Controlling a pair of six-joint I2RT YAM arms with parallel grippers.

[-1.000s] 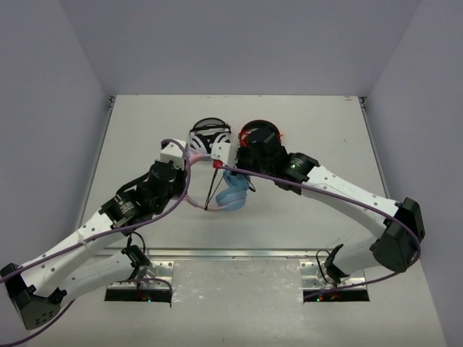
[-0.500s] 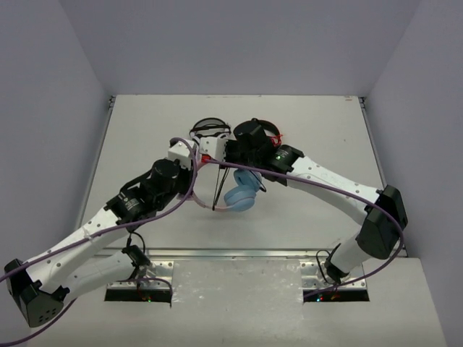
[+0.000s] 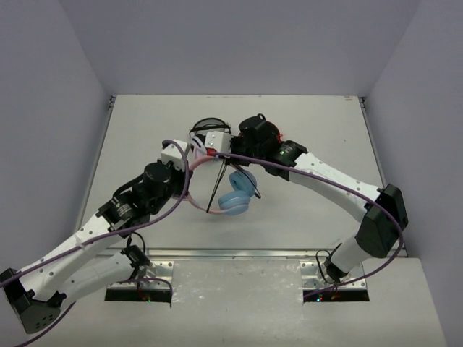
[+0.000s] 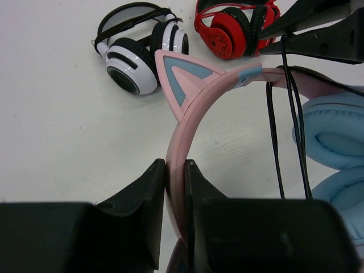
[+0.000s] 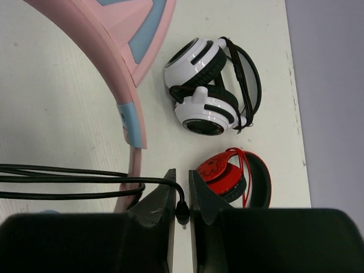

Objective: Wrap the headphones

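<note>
Pale worktop (image 3: 304, 123): boxed in by grey walls (image 3: 239, 43) on three sides.
From above, headphones (image 3: 233, 204): mid-worktop, between the two arms.
From above, left tool (image 3: 189, 156): at the headphones' pink side, probably gripping, though too small here to be sure.
From above, right tool (image 3: 207, 152): just beside the left tool, with the thin black cable (image 3: 214, 189) slanting down from near it.
From above, white-and-black headphones (image 3: 206, 129): just behind both tools. The red-and-black headphones (image 3: 281, 134) are mostly under the right arm.
Left wrist, left tool: closed narrow on the pink headband (image 4: 190, 108), fingers (image 4: 142, 199) on either face, below the cat ear (image 4: 179, 74).
Left wrist, cable: two strands hang across the headband, beside the light blue ear cups (image 4: 335, 131).
Right wrist, right tool: pinched narrow on the cable, whose strands run off left across the headband.
Right wrist, other two pairs: lying on the worktop, apart from the headband.
</note>
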